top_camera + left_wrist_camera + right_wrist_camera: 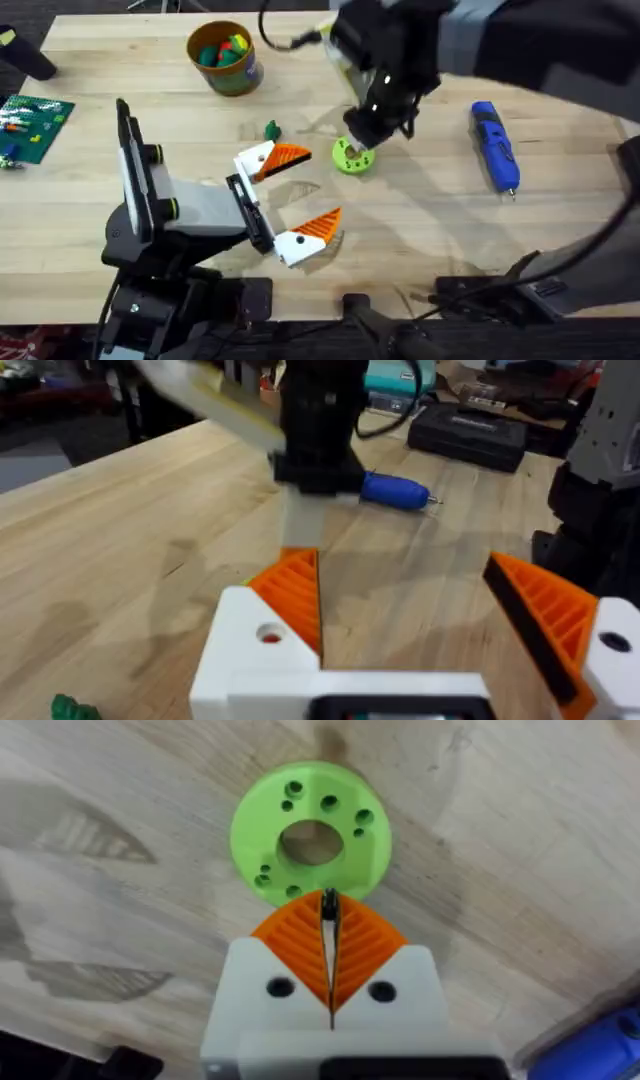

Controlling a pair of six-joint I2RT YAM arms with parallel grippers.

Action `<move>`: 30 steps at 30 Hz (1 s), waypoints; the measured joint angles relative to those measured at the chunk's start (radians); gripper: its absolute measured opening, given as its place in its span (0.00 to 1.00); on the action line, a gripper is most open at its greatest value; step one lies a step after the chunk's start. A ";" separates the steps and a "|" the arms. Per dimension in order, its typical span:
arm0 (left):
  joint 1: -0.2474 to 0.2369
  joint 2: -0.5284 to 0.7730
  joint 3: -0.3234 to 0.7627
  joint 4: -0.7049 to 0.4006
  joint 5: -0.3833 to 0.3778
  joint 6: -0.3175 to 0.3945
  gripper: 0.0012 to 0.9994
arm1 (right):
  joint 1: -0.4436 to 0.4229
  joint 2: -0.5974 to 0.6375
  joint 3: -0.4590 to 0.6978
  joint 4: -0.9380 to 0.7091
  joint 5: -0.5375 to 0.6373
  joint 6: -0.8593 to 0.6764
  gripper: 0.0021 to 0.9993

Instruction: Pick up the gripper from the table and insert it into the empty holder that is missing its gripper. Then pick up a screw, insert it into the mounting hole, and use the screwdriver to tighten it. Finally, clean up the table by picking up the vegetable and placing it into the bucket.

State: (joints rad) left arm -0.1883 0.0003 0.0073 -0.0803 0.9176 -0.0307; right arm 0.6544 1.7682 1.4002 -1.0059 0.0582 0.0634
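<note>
The right gripper (pixel 329 910), pads pinched on what looks like 1 small dark screw, hangs over the green disc (pixel 310 832); the left gripper (pixel 304 192) gapes wide nearby, bare wood between.

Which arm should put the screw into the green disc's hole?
Right. Its gripper is shut on a thin dark screw directly over the green disc; the left gripper sits open, off to the side.

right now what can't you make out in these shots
- What the right claw pinches: a small dark sliver in the right wrist view, too small to name.
- Lime-green disc: overhead, the right arm covers part of it.
- Bucket contents: overhead, colored pieces too small to identify.
- Screwdriver: left wrist view, the right arm hides its rear end.
</note>
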 joint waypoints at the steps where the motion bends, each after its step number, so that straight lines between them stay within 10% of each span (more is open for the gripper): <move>1: 0.000 0.000 0.000 0.000 0.000 0.000 0.99 | 0.000 -0.011 0.023 -0.016 0.004 -0.002 0.01; 18: 0.000 0.000 0.000 0.000 0.000 0.000 0.99 | 0.000 -0.056 0.505 -0.395 0.024 -0.031 0.01; 30: 0.000 0.000 0.000 0.000 0.000 0.000 0.99 | 0.029 -0.056 0.578 -0.440 -0.022 -0.064 0.00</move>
State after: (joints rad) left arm -0.1883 0.0006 0.0073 -0.0799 0.9176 -0.0307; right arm 0.6830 1.7123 1.9778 -1.4462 0.0360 -0.0010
